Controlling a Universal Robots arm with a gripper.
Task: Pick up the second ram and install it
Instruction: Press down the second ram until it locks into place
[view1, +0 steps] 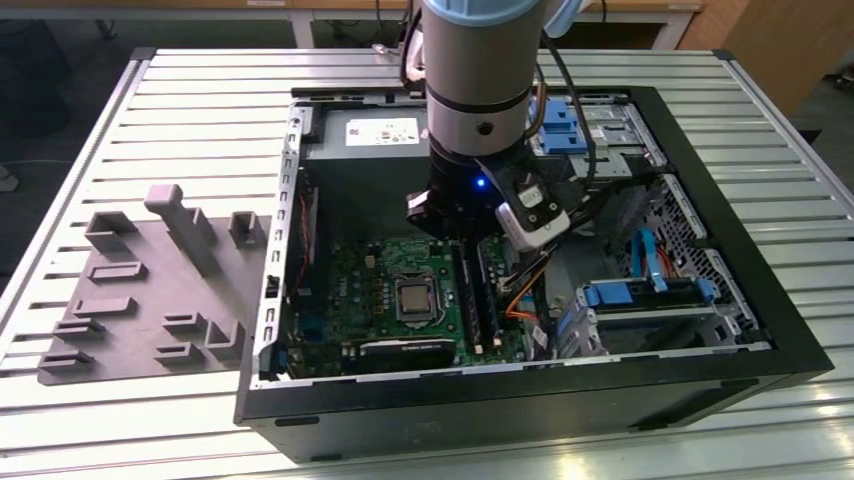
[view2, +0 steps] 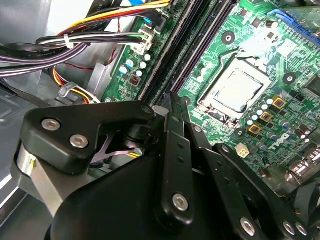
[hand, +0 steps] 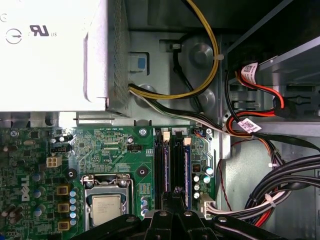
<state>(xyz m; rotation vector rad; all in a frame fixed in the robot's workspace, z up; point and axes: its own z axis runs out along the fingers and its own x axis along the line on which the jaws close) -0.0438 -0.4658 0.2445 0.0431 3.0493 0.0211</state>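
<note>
My gripper hangs inside the open computer case, low over the green motherboard. In both wrist views its fingers look closed together, and the tips sit right at the long dark memory slots. A thin blue-green strip stands edge-on along one slot beside the tips. The second ram is hidden: the gripper's black body covers whatever lies under the tips, so I cannot tell if it is seated, but I am not holding it.
A grey moulded tray with raised blocks lies on the slatted table, at the exterior view's left of the case. The processor socket is close beside the slots. Cable bundles and drive cages crowd the other side. A metal power supply box sits beyond.
</note>
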